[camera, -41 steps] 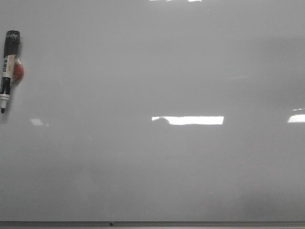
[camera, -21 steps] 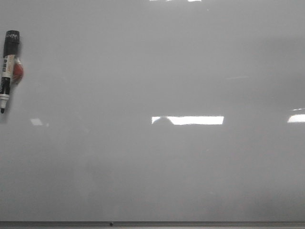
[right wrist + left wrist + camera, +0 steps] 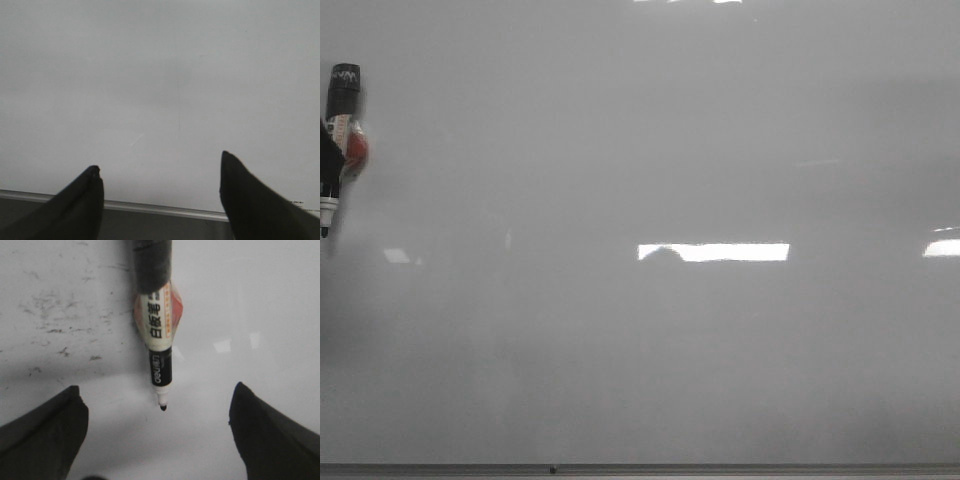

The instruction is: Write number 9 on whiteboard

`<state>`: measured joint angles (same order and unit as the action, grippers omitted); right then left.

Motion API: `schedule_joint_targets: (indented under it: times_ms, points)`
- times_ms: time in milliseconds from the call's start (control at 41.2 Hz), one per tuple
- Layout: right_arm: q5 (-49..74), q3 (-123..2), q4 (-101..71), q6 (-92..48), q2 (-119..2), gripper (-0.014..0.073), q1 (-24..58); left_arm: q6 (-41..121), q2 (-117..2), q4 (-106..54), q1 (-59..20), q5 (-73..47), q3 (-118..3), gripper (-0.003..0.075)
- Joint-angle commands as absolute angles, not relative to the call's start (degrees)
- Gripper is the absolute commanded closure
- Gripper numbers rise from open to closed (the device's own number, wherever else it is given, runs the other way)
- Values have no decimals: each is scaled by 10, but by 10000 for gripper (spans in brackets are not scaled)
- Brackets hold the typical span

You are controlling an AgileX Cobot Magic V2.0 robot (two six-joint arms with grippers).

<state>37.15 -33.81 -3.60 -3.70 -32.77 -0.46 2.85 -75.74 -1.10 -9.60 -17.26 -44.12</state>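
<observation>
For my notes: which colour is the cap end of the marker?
Black; the marker shows best in the left wrist view.

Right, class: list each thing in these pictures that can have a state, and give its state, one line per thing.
marker: uncapped, tip bare, lying on the board, not held
whiteboard: no number drawn yet; faint smudges near the marker
left pincer: open, empty, fingers either side of the marker tip, not touching it
right pincer: open, empty, near the board's frame strip
</observation>
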Motion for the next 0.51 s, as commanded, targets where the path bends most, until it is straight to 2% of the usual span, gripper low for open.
schedule_joint_targets:
  times_ms: [0, 243, 485]
  points:
    - [339, -354, -39, -43, -332, 76, -4, 27, -780, -18, -97, -131, -483, 156]
    - [339, -354, -39, -43, -332, 76, -4, 27, -842, -18, -97, -92, -504, 173]
    - [339, -354, -39, -43, -332, 76, -4, 27, -856, -16, -97, -61, -504, 375]
